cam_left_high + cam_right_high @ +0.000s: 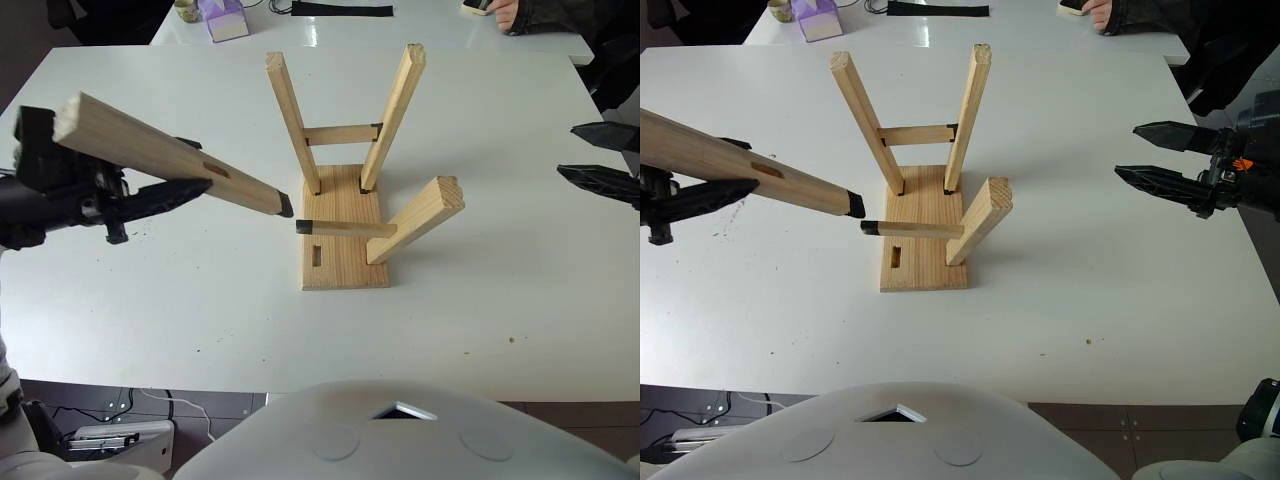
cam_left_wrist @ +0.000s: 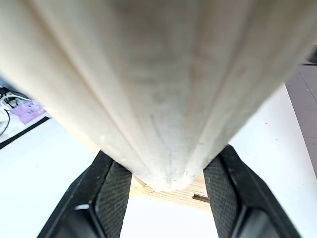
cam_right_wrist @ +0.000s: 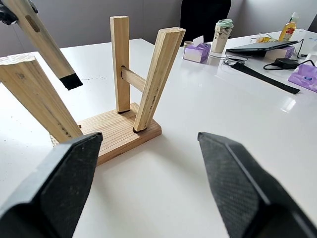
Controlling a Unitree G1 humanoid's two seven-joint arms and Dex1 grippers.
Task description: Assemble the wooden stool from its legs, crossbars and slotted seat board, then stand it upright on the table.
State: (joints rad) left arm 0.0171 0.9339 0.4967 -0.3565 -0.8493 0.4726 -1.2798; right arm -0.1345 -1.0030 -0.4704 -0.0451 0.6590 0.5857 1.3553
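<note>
Your left gripper (image 1: 188,190) is clamped on a long pale wooden leg with a dark tip (image 1: 170,155), holding it slanted above the white table (image 1: 500,290). The leg's dark end sits just beside the free end of a thin wooden crossbar (image 1: 345,229). That crossbar juts from a short leaning leg (image 1: 415,220) set in the flat slotted seat board (image 1: 345,268). On the board's far end, two upright legs (image 1: 292,120) stand joined by a second crossbar (image 1: 340,134). Your right gripper (image 1: 1128,150) hangs spread wide, holding nothing, well apart to the right.
</note>
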